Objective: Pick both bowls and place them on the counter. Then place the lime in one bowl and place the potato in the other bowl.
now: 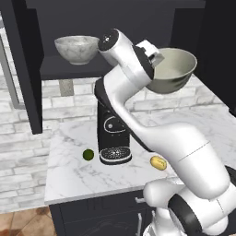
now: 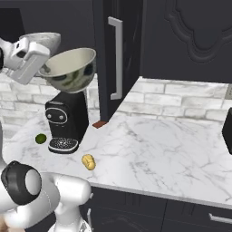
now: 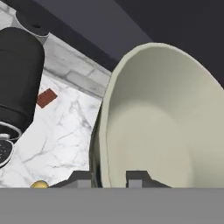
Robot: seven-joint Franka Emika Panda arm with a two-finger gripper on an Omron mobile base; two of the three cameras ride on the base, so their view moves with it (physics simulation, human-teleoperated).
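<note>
The marble counter lay bare to the right of the black coffee machine. The gripper held the olive-beige bowl aloft, jaws nearly shut across its rim. Lowering it level onto open marble, away from the potato and lime, seemed wisest.

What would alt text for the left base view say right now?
The claw holds the olive-beige bowl by its rim, tilted in the air above the marble counter. The white marbled bowl sits on the dark shelf; the lime and potato lie on the counter either side of a black coffee machine.
</note>
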